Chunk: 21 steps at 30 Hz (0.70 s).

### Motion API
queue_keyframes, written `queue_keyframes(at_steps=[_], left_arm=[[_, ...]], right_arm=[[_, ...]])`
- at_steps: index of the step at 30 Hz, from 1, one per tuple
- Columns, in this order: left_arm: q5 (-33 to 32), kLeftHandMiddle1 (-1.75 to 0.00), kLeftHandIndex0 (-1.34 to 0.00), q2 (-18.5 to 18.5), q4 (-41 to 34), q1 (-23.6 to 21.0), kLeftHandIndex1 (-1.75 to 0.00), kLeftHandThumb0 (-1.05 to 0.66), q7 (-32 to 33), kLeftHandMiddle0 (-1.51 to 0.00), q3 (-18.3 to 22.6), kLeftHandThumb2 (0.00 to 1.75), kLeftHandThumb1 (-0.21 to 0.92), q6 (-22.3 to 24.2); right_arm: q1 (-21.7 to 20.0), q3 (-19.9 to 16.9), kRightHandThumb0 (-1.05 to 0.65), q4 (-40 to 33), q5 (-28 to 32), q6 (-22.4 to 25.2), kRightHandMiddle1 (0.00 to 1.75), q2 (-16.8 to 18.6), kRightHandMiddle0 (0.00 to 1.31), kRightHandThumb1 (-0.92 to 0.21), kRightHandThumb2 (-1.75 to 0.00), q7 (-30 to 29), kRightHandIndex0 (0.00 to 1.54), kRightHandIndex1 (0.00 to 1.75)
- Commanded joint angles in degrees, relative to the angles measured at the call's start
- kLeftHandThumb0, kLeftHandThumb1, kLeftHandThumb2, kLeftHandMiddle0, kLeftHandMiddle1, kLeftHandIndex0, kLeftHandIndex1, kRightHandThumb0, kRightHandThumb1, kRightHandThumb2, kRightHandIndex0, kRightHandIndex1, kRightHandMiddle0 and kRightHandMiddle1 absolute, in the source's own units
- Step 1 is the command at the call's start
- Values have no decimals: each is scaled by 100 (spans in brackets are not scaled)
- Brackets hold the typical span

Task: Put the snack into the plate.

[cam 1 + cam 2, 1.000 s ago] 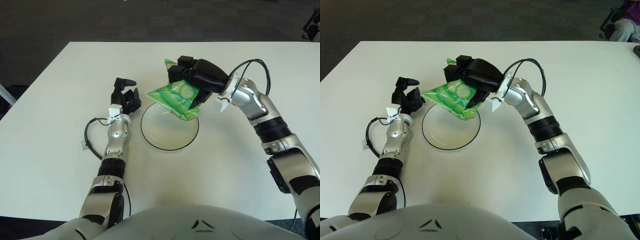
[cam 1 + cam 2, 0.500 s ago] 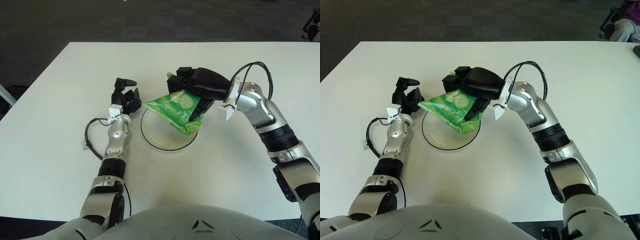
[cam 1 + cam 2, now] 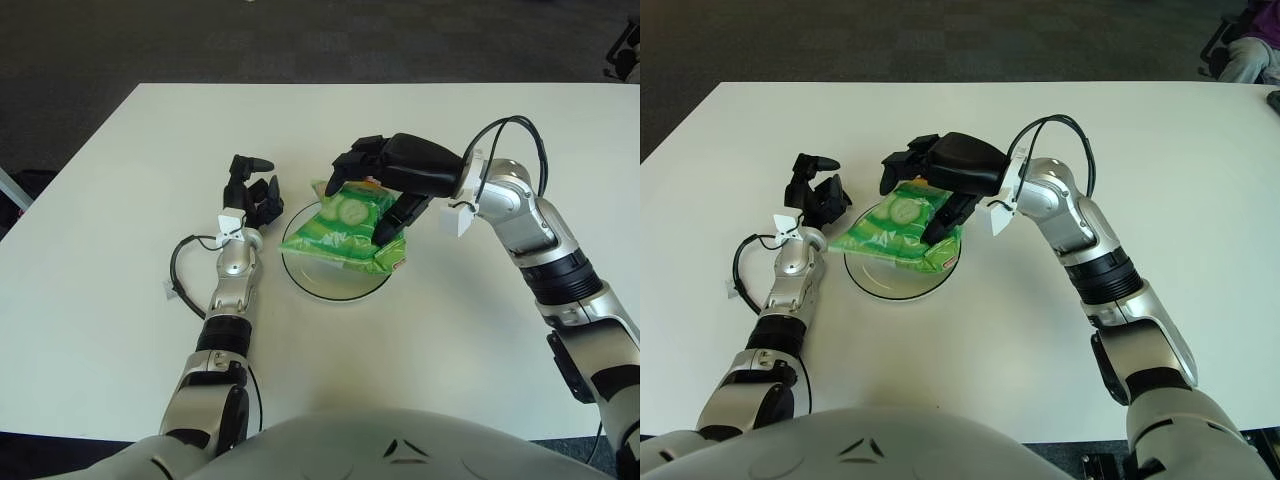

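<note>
Bright green snack bag (image 3: 345,228) — pale cucumber-slice print; white plate (image 3: 312,280), thin dark rim — white table (image 3: 120,200).

White bench (image 3: 120,150) fills most of view, plain top. Dark carpeted floor (image 3: 200,40) behind it along the top. Right eye view: person in purple top (image 3: 1252,55) at far upper right corner, partly cut off, beside what looks like a chair; small dark object (image 3: 1274,99) at the bench's right edge, too cropped to identify.
</note>
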Motion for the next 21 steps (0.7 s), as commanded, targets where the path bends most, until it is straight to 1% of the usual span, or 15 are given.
queue_keyframes(at_steps=[1, 6, 10, 14, 16, 21], left_arm=[[187, -175, -32, 36, -237, 89, -175, -37, 142, -90, -72, 78, 73, 200], [419, -175, -33, 35, -448, 158, -175, -37, 285, -90, -149, 78, 72, 430], [482, -175, -33, 25, -542, 194, -175, -38, 339, -91, -183, 80, 71, 520], [424, -175, -33, 0, -590, 222, -175, -38, 330, -92, -196, 80, 71, 510], [298, -175, -34, -34, -572, 219, -175, -38, 267, -92, -174, 80, 70, 423], [125, -175, -34, -83, -554, 223, -175, -38, 195, -93, -152, 81, 70, 327]], right_arm=[[118, -76, -17, -168, 159, 244, 11, 11, 35, -92, -5, 81, 16, 0], [176, -95, -13, -282, 203, 408, 6, 11, 32, -92, -5, 111, 12, 0], [202, -114, -11, -341, 242, 490, 4, -2, 30, -92, -5, 117, 11, 0], [220, -158, -10, -367, 337, 565, 2, 0, 28, -92, -5, 147, 10, 0], [214, -191, -10, -361, 415, 596, 2, -13, 28, -92, -5, 171, 9, 0], [189, -251, -15, -377, 539, 658, 1, -57, 26, -92, -6, 242, 8, 0]])
